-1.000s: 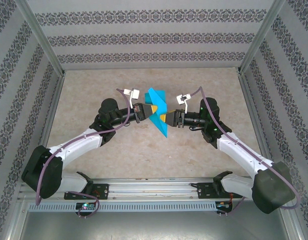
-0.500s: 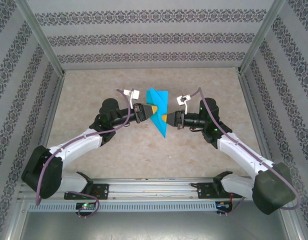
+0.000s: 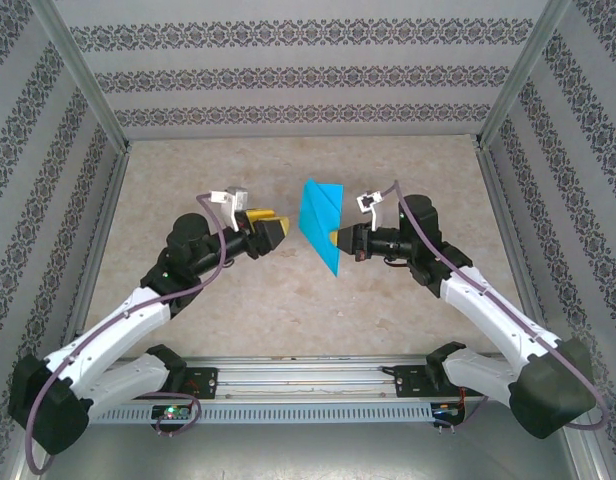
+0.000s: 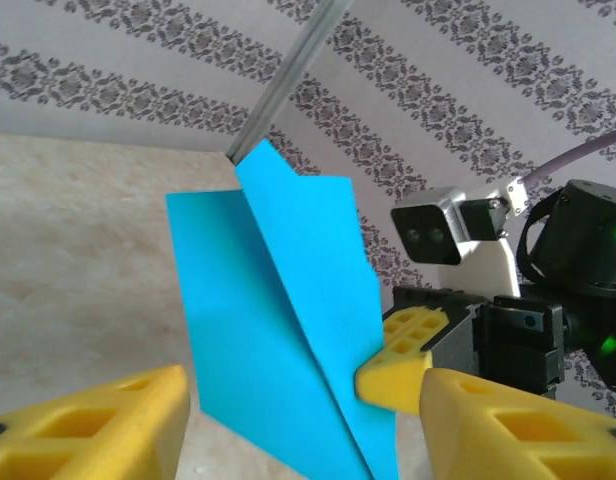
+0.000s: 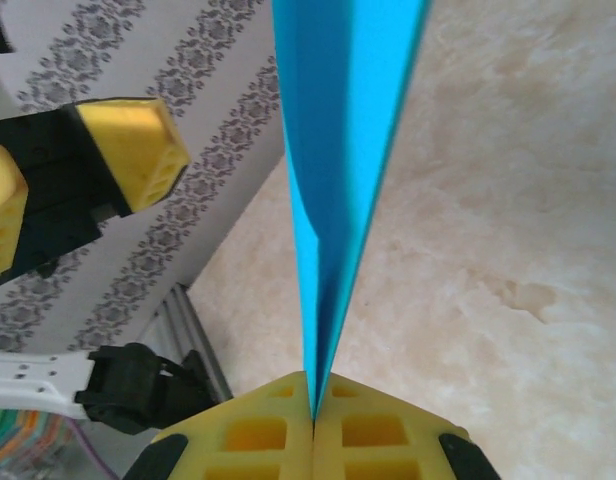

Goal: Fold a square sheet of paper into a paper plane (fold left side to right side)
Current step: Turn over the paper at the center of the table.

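The teal-blue paper, folded over once, askew, into a broad sheet with pointed corners, hangs upright above the middle of the table. My right gripper [image 3: 334,238] is shut on its right edge; in the right wrist view the paper [image 5: 338,150] rises straight out of the closed yellow pads [image 5: 313,410]. My left gripper [image 3: 280,232] stands open a short way left of the paper, not touching it. From the left wrist the paper [image 4: 278,320] is ahead between my spread yellow fingers [image 4: 118,420], with the right gripper's pad [image 4: 403,355] pinching its edge.
Beige marbled table top [image 3: 188,180] under both arms. Patterned walls [image 3: 308,75] and metal frame posts [image 3: 88,80] close in the back and sides. A metal rail [image 3: 308,375] with the arm bases runs along the near edge.
My left gripper let go of the paper, opened and drew back to the left. My right gripper closed on the paper and now holds it alone.
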Controlling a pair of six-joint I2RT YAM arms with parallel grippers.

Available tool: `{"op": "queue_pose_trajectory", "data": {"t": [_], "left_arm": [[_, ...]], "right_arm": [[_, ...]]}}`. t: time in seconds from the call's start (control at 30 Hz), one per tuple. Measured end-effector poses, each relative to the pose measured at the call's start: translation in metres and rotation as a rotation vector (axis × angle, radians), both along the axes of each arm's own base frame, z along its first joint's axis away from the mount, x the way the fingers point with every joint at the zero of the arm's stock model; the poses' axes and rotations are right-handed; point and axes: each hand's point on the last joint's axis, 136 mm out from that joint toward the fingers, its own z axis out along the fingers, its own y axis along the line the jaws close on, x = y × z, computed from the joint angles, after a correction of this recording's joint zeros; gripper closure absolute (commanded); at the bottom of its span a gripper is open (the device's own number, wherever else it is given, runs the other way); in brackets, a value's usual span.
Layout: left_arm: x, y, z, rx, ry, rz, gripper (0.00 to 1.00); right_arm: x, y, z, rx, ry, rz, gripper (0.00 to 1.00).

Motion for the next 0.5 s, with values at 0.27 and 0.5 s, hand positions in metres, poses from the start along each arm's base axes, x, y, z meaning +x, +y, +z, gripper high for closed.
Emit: {"op": "queue_pose_trajectory", "data": {"t": [0.27,0.5], "left_arm": [[-0.021,0.018,-0.010,0.102,-0.038,0.018,0.09],[-0.047,0.049,0.005,0.163,-0.142,0.088,0.00]], "right_arm": [[0.002,0.003,0.004,-0.263,-0.085,-0.101,1.00],[0.024,0.003,-0.008,-0.621,-0.113,-0.241,1.00]]}}
